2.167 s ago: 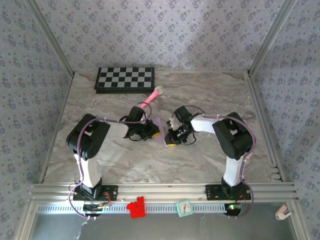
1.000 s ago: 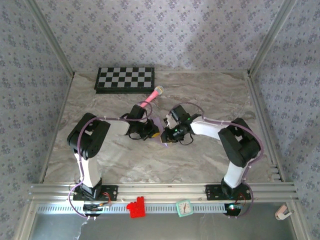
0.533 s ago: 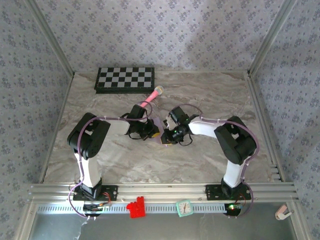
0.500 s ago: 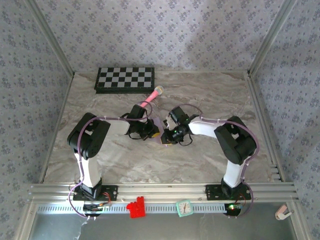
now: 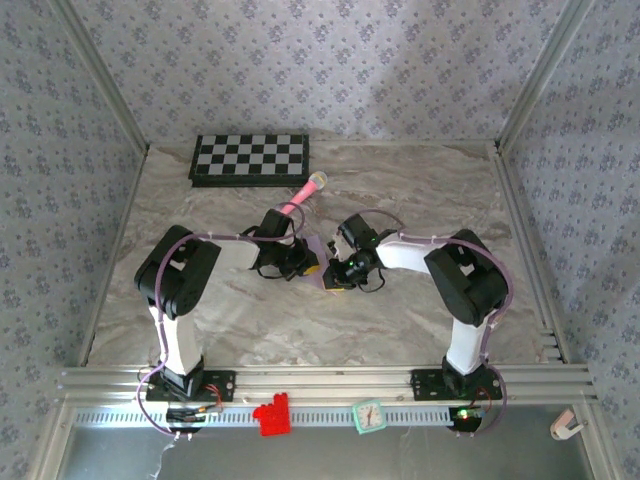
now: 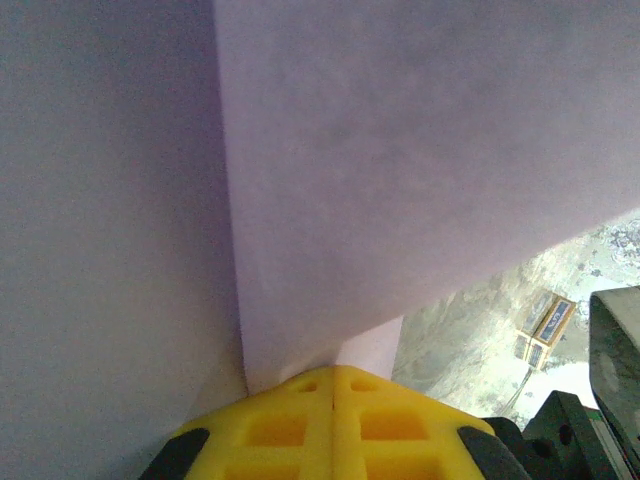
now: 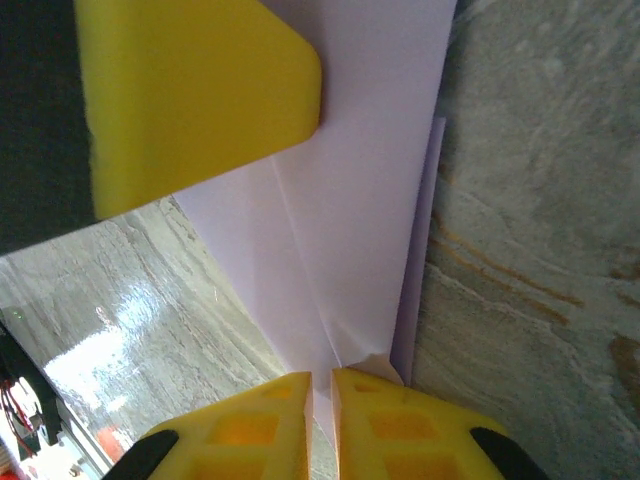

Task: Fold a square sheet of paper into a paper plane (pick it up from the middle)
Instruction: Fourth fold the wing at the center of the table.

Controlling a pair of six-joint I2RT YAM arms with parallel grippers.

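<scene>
At mid-counter (image 5: 430,200) both arms bend inward and low. The left tool (image 5: 306,266) and right tool (image 5: 336,280) each pinch the lavender paper (image 5: 324,252) between them, and the right has edged closer than before.

The paper plane (image 6: 400,150) overruns the left-wrist view's edges.

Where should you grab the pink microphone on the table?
Pinch the pink microphone across its thin handle, just below the rounded head, coming straight down from above. It lies flat and slanted on the table, and the handle is the narrow part that fingers can close around.
</scene>
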